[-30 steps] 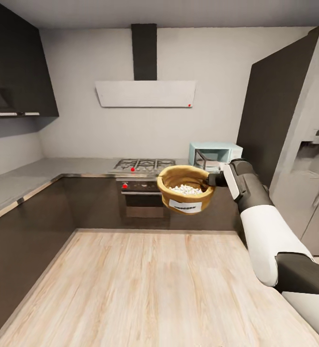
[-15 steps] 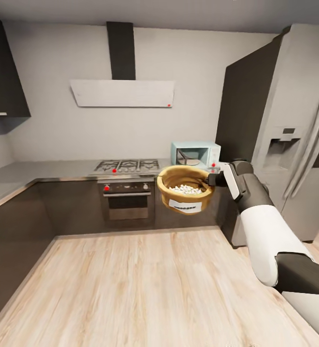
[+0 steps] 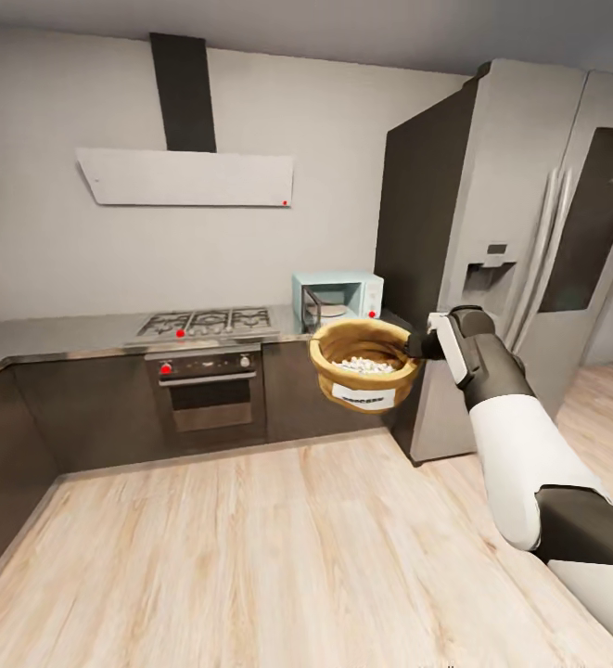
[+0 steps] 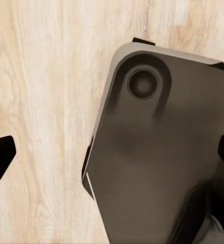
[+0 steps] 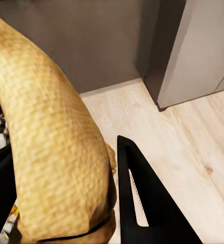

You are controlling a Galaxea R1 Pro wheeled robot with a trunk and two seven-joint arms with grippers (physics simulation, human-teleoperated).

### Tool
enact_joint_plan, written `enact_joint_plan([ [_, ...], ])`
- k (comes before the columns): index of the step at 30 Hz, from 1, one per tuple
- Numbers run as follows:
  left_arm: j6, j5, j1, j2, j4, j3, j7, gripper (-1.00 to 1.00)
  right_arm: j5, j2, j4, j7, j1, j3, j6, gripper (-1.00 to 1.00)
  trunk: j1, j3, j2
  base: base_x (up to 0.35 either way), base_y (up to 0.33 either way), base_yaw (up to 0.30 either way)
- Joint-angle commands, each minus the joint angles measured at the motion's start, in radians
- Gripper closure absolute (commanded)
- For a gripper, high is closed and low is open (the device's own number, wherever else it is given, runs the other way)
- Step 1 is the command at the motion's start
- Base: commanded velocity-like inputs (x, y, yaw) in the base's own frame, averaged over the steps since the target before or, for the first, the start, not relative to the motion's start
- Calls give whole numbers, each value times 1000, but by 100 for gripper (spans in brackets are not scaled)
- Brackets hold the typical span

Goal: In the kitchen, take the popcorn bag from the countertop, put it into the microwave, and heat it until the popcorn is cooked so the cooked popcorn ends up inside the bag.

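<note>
Popcorn bag point(image 3: 364, 364) is hanging in mid-air off the right gripper point(image 3: 421, 347), well above the wooden floor point(image 3: 278, 547), with its white label facing the camera and whitish popcorn point(image 3: 363, 366) heaped inside. The right jaws are closing on the bag's rolled rim at its 3 o'clock side; in the right wrist view one dark finger point(image 5: 145, 198) is lying just outside the tan weave while the other sits inside against the pieces. Left gripper point(image 4: 112, 162): two dark tips are showing at the edges of the left wrist view, set far apart with nothing between them — jaws wide, over a grey part of the robot's body.

Microwave point(image 3: 337, 298) is sitting on the grey countertop point(image 3: 56, 332) at the bag's 12 o'clock, farther back, beside the tall fridge point(image 3: 491, 241); the gas hob point(image 3: 208, 322) and black oven point(image 3: 211, 390) lie toward 9 o'clock.

Step in hand, as I judge it: carrying the bag across to the microwave. The door looks open, though it is too small to be sure. Next move calls for closing the gap — then likely the bag going in level, so nothing spills.
</note>
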Motion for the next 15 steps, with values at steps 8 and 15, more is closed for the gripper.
enact_joint_plan([
  [8,-2,6,1,1,-1,1,3,-100,-5,0,0,-5,-1,0,3,100,0,-1,-1,0,0,-262],
  [15,-2,11,0,1,-1,1,4,-100,-5,0,0,-5,-1,1,3,100,0,-1,-1,0,0,-235],
])
